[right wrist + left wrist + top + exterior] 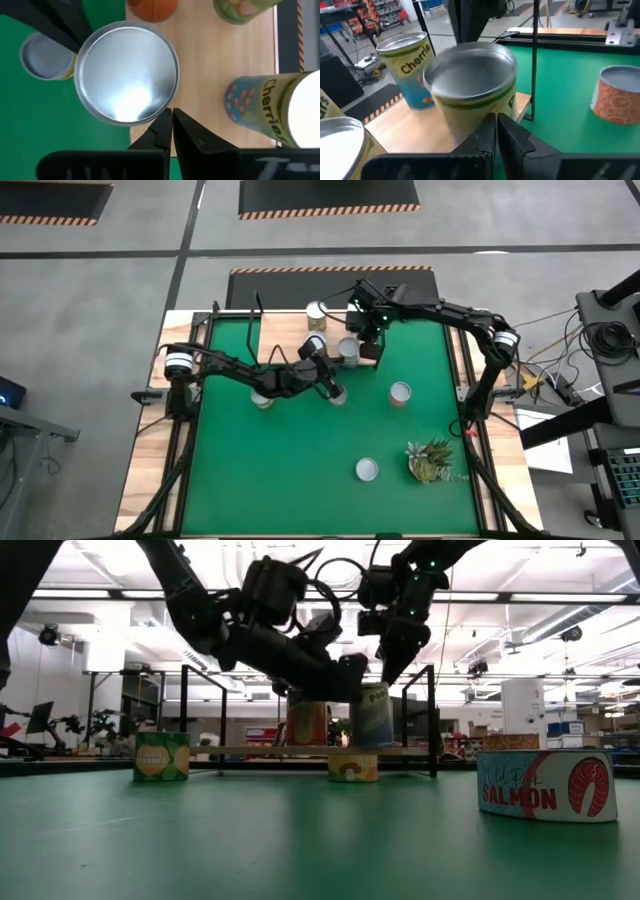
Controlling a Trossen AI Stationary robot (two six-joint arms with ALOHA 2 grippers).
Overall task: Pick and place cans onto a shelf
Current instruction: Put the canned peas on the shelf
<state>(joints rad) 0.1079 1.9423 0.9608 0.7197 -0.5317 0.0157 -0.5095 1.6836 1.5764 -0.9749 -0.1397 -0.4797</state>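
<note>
Reading "Cherries" label (415, 59); overhead shows only lids.

Two dark, slender jointed arms are seen, each banded by a silver-white ring near its base (black links otherwise). Black cables are looped around the wrists. A green light is shown on the right arm's wrist. Fingers are black and tapered.

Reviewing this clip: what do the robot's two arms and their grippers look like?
Both arms are black, jointed and slim, each with a white-and-silver band near its base. The left gripper and right gripper have dark tapered fingers. Black cables loop along the arms, and a small green light glows on the right wrist.
</note>
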